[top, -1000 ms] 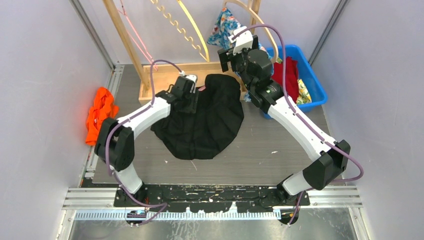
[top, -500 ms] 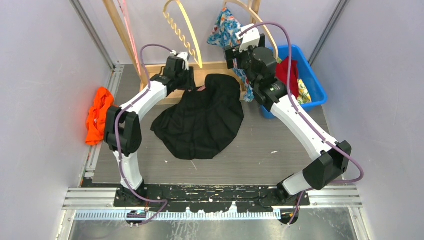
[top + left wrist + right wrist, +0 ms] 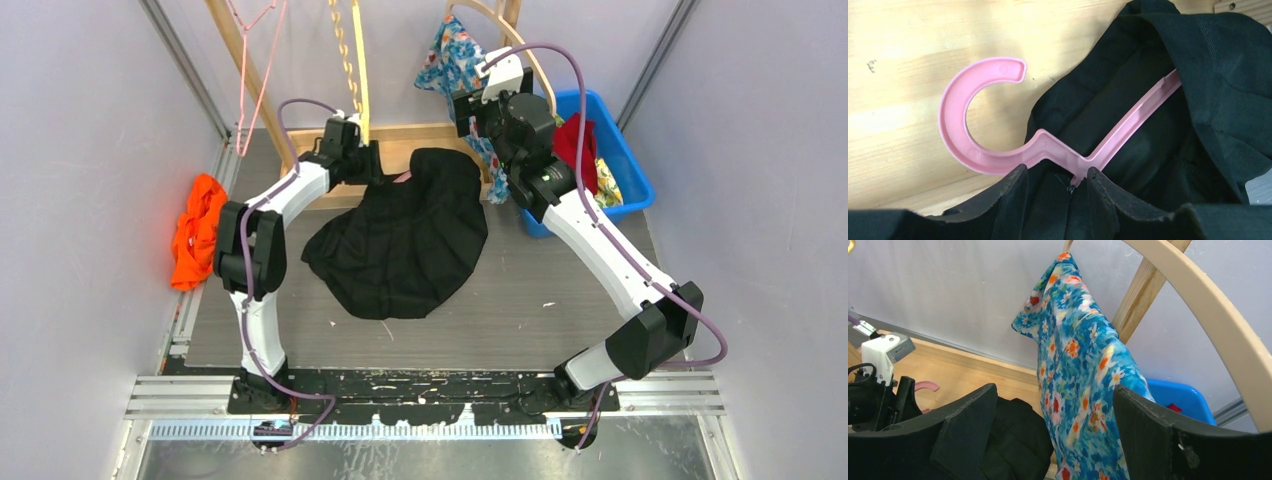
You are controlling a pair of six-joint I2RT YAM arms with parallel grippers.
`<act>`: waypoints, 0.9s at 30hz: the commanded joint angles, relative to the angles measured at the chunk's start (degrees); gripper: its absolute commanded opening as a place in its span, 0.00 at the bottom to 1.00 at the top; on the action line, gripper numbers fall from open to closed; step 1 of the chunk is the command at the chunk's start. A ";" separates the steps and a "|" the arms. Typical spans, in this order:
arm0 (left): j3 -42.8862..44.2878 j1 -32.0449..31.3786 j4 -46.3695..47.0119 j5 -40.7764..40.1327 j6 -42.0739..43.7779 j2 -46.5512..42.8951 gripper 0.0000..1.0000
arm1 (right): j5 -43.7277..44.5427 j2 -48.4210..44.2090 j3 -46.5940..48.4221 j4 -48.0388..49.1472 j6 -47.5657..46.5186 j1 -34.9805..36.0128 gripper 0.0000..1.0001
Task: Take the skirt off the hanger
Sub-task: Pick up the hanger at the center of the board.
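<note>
Starting at the left gripper (image 3: pixel 1057 176): parted a little, gripping nothing, set astride the neck of the pink hanger (image 3: pixel 998 162) where hook meets bar. Down at the fingers (image 3: pixel 1013 192): low over black cloth, touching or just clear, cannot tell which. Beyond them, the skirt (image 3: pixel 1218 75), bunched over the bar and hiding most of it, with the hook bare on the wooden base (image 3: pixel 898 60).

Seen from above: skirt spread on the table (image 3: pixel 560 290), waist end against the base, hanger tucked in at that end.

Over at the right gripper (image 3: pixel 1054 395): wide apart, empty, raised and facing a floral cloth (image 3: pixel 1073 365), well apart from the skirt.

Off to the sides, a blue bin (image 3: pixel 625 160) and an orange cloth (image 3: pixel 195 225).

Judged step: securing the hanger, skirt not yet freed. Next, probably: close on the neck and hold it, then bring the right gripper down to pinch the waistband and draw it off the bar. Calls for a bite on plastic alone, no cloth caught.
</note>
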 commanded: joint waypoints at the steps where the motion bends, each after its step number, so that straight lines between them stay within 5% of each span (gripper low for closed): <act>1: -2.25 0.52 2.39 3.85 -1.21 -3.46 0.48 | -1.17 -0.61 1.44 2.06 1.48 -0.35 0.90; 27: -8.78 -4.77 4.63 9.19 0.96 1.31 0.48 | -1.04 -0.02 2.74 0.58 1.31 -0.42 0.90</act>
